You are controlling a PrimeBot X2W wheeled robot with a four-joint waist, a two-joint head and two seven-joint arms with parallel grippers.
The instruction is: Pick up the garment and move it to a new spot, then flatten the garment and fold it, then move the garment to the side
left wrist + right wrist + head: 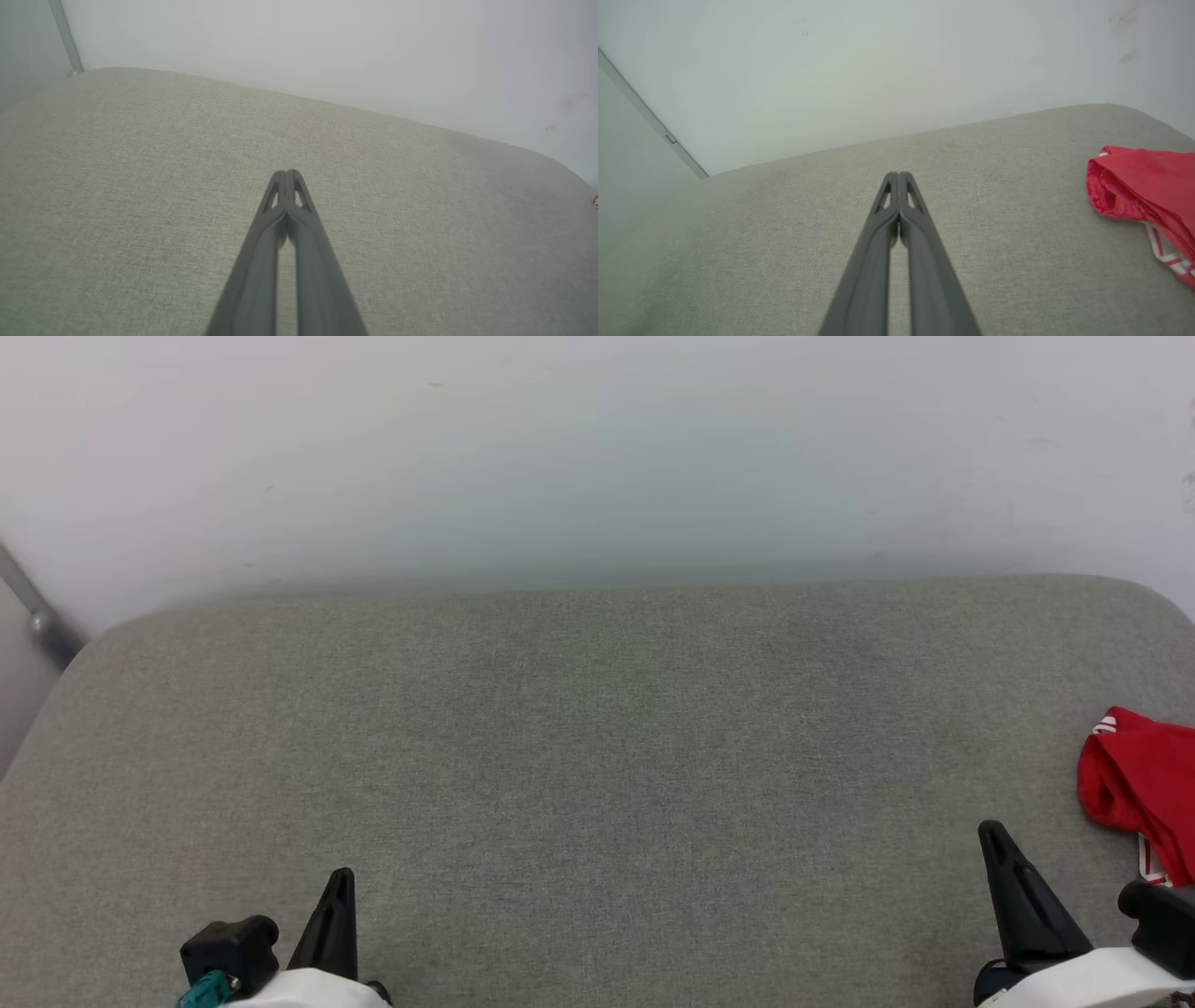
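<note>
The red garment point(1141, 784) lies bunched at the right edge of the grey padded surface, with a strip of red-white trim showing; most of it is cut off by the frame. In the right wrist view the garment point(1148, 191) lies to the right of my fingers. My right gripper point(899, 175) is shut with nothing in it and hovers above the surface at the lower right point(991, 831), just left of the garment and apart from it. My left gripper point(286, 173) is shut and empty, hovering at the lower left point(342, 877). The garment's letters and number are hidden.
The grey fabric surface point(597, 756) ends at a pale wall point(597, 448) behind. A metal bar point(37, 616) runs along the wall at the far left. The surface's corners at the back left and back right are rounded.
</note>
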